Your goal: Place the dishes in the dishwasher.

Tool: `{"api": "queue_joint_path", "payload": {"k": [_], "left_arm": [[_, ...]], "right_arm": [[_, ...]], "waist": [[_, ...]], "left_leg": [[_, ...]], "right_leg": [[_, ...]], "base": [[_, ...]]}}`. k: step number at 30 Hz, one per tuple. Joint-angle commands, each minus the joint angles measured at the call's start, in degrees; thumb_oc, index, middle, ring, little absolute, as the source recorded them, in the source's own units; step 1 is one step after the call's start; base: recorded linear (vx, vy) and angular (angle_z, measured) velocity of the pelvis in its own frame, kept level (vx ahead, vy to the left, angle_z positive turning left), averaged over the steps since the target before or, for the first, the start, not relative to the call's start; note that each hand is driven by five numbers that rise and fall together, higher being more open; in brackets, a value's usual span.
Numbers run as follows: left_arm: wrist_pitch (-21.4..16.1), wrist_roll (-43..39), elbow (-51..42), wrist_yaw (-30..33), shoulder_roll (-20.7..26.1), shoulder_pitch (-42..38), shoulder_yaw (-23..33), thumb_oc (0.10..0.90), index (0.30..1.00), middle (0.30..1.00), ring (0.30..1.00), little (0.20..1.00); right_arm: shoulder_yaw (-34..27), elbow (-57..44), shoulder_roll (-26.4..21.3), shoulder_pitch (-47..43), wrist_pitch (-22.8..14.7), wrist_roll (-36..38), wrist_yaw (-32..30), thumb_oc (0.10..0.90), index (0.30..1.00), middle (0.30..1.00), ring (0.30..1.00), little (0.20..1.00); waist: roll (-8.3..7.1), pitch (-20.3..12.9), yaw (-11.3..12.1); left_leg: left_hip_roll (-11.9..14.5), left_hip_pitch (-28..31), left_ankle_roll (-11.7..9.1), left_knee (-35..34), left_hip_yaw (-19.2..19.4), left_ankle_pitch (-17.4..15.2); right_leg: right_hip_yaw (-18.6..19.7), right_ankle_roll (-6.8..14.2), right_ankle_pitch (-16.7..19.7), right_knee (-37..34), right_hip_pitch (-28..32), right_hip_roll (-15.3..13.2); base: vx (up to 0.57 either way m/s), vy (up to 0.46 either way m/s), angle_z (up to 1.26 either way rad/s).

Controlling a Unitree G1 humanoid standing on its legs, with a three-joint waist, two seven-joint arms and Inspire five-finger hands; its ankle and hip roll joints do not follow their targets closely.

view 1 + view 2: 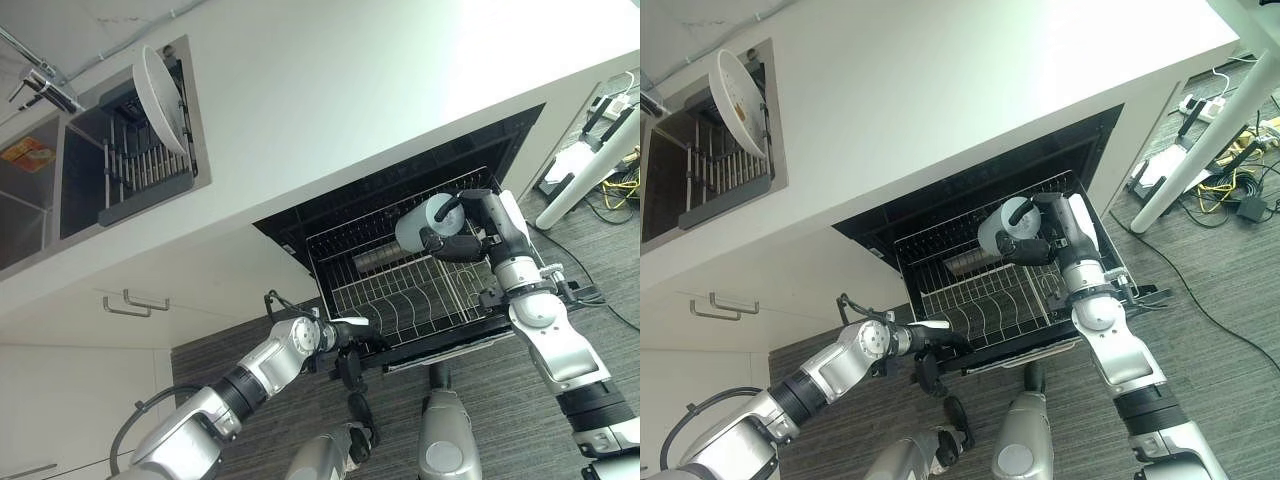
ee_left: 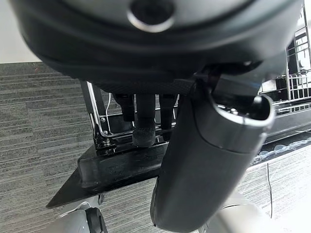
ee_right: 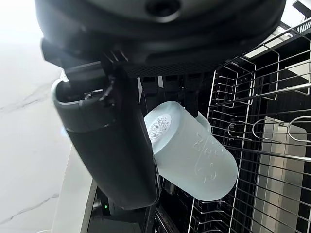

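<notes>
Fingers (image 3: 192, 92) of the right hand (image 1: 462, 232) curled round a pale blue cup (image 1: 422, 224), thumb on the near side, cup tipped on its side with the base toward the wrist camera and the mouth pointing away. Held above the pulled-out dishwasher rack (image 1: 420, 290), over its back half, not touching the wires. Left hand (image 1: 345, 340) at the front left corner of the same rack, fingers (image 2: 144, 127) bent down onto the rack's front edge beside the black open door (image 2: 116, 170); whether gripping or only resting there, cannot tell.

White counter (image 1: 380, 90) above the dishwasher, running across both eye views. Sink (image 1: 60, 180) set into the counter, well to the left of the dishwasher. Dark drying rack (image 1: 140, 170) inside the sink, with a white bowl (image 1: 160, 95) standing on edge at its back end, leaning against the sink wall. Tap (image 1: 40, 85) at the sink's far left corner. Metal drawer handles (image 1: 135, 303) on the white cabinet front left of the dishwasher. Grey striped carpet (image 1: 230, 345) under the open door. White table leg (image 1: 590, 170) and a tangle of cables to the right of the dishwasher.
</notes>
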Motion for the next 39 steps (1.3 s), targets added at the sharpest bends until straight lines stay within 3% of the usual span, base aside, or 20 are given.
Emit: {"api": "queue_joint_path", "payload": {"k": [1, 15, 22, 28, 39], "left_arm": [[-0.7, -1.6, -2.6, -2.6, -1.9, 3.9, -4.7, 0.800, 0.900, 0.900, 0.900, 0.900], [-2.4, -3.5, -9.9, 7.0, 2.6, 4.6, 0.0, 0.800, 0.900, 0.900, 0.900, 0.900], [-3.4, -3.1, -13.9, 5.4, 6.3, 7.2, 3.6, 0.800, 0.900, 0.900, 0.900, 0.900], [-4.6, -2.6, -15.4, 5.4, 8.1, 7.6, 4.6, 0.800, 0.900, 0.900, 0.900, 0.900], [-5.4, -1.0, -14.0, 3.3, 9.8, 4.8, 5.3, 0.800, 0.900, 0.900, 0.900, 0.900]], "right_arm": [[-2.0, -6.9, 0.7, -8.2, -5.7, -4.9, -3.7, 0.400, 0.300, 0.300, 0.300, 0.300], [-6.7, -1.8, -4.5, -8.7, -5.3, -14.6, -11.4, 0.400, 0.300, 0.300, 0.300, 0.300], [-9.7, -1.3, -6.3, -4.6, -4.4, -14.4, -12.0, 0.400, 0.300, 0.300, 0.300, 0.300], [-8.8, 2.1, -6.3, -2.8, -2.9, -13.6, -12.5, 0.400, 0.300, 0.300, 0.300, 0.300], [-6.1, 11.8, -4.0, -1.7, -5.4, -10.8, -11.2, 0.400, 0.300, 0.300, 0.300, 0.300]], "waist": [[-1.81, -3.5, -0.6], [-2.10, -3.8, 1.1], [-2.40, -3.7, 1.8], [-2.22, -3.1, 2.2], [-2.04, -2.4, 2.7]], "left_leg": [[4.5, -4.8, -3.2, 6.5, 1.7, -1.9], [4.3, -4.6, -2.8, 6.5, 0.3, -2.1], [4.1, -4.7, -2.7, 6.5, -0.1, -2.1], [4.1, -5.2, -2.6, 6.5, -0.3, -1.9], [4.3, -6.2, -2.6, 6.5, -0.2, -1.8]], "right_leg": [[4.3, 1.2, -9.0, 3.6, 0.3, 0.9], [3.3, 0.7, -9.1, 3.6, 1.2, 1.1], [2.8, 0.7, -8.9, 3.6, 1.2, 1.1], [2.6, 0.8, -8.7, 3.6, 0.8, 1.1], [1.9, 1.0, -8.4, 3.6, -0.1, 1.0]], "base": [[0.00, 0.000, 0.00], [0.00, -0.006, 0.02], [-0.01, -0.004, 0.03], [-0.04, 0.000, 0.08], [-0.03, -0.006, 0.00]]}}
